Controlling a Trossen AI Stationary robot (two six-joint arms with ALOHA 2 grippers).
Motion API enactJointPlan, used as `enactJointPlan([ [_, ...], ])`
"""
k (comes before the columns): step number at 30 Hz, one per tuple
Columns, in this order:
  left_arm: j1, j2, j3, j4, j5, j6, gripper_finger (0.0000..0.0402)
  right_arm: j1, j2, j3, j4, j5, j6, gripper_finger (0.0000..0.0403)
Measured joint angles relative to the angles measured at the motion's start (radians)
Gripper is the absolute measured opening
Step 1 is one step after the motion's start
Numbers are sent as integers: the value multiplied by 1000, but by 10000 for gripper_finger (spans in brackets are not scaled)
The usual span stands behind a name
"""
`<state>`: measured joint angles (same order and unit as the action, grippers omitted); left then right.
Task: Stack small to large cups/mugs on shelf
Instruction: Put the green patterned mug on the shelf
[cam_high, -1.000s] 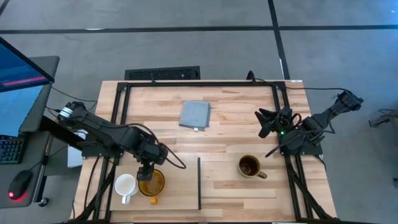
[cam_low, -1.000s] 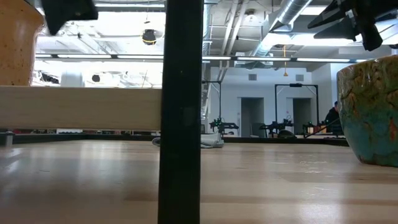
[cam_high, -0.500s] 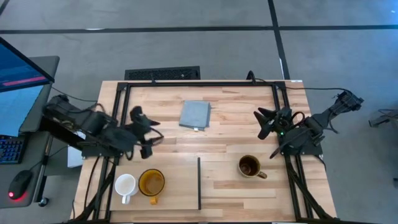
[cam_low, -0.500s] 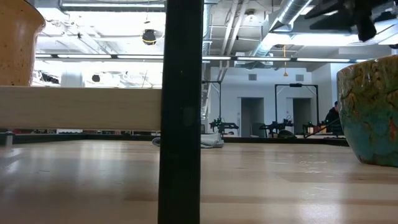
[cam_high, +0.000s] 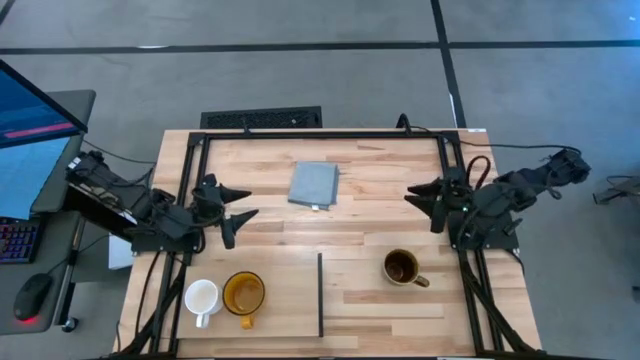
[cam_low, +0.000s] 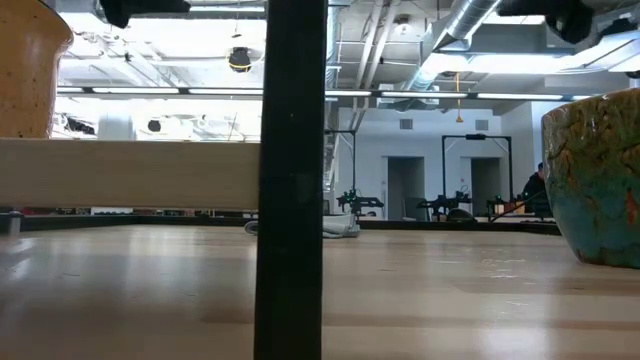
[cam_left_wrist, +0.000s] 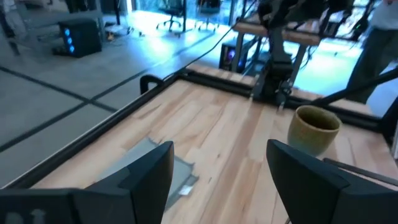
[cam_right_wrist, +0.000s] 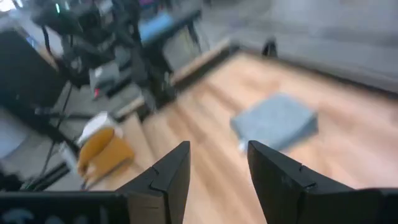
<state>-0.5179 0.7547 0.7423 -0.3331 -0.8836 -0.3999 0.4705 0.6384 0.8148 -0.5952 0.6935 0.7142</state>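
Note:
The small white mug (cam_high: 202, 298) and the yellow-amber mug (cam_high: 243, 293) stand upright side by side on the pale wood shelf (cam_high: 290, 305), left of its black strip (cam_high: 320, 295). The low view shows the yellow mug (cam_low: 25, 75) on the raised shelf edge (cam_low: 130, 175). The dark brown mug (cam_high: 402, 268) stands on the table right of the strip, its handle toward the right. My left gripper (cam_high: 240, 225) is open and empty, above the table on the far side of the two mugs. My right gripper (cam_high: 418, 208) is open and empty on the far side of the brown mug.
A grey-blue square pad (cam_high: 314, 185) lies at the table's far middle. It also shows in the left wrist view (cam_left_wrist: 152, 165) and the right wrist view (cam_right_wrist: 273, 121). Black frame rails run along the table's left, right and far edges (cam_high: 320, 135).
My left gripper has risen from right over the yellow mug and gone toward the table's far left, leaving the mug standing where it was. My right gripper has risen a little.

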Motion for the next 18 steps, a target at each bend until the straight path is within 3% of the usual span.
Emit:
enactJointPlan([
  [6,0,-41,-42,64,4,66,247,-77,55,149,-326,-224,225,181],
  [12,8,-49,-42,64,4,77,247,-151,137,234,-499,-486,403,181],
  [18,21,-49,-42,63,5,71,247,-176,201,239,-583,-626,574,182],
])
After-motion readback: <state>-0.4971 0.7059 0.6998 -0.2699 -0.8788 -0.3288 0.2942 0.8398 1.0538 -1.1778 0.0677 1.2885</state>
